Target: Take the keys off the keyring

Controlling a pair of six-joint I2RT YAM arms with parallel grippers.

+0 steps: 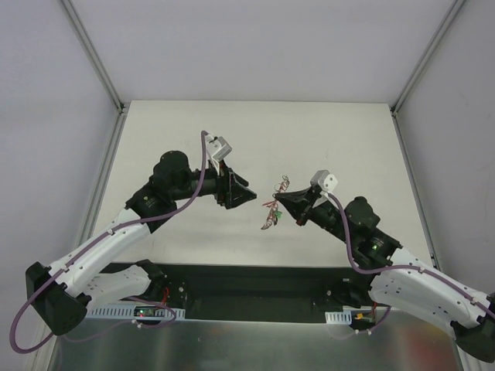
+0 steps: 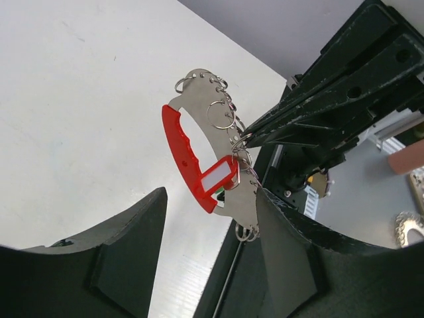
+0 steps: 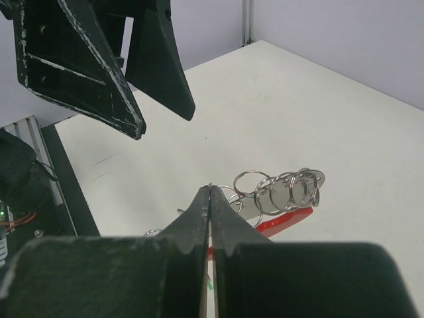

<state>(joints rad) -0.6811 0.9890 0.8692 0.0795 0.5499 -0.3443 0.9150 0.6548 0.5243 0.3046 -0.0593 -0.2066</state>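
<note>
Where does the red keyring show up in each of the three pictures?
Top view: keyring just right of centre, at the right claw tip.
Left wrist: keyring at centre, hanging from the right claw, which enters from the right.
Right wrist: keyring lower right of centre, beyond the right claw tip.
Shared landmark: the shut right claw holding it.

glossy red plastic keyring [image 2: 182, 156], shiny metal rings [image 3: 278, 189]

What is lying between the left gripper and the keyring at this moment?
Nothing. In the top view only bare table shows between the open left gripper and the keyring, which the right gripper holds from the other side.
</note>
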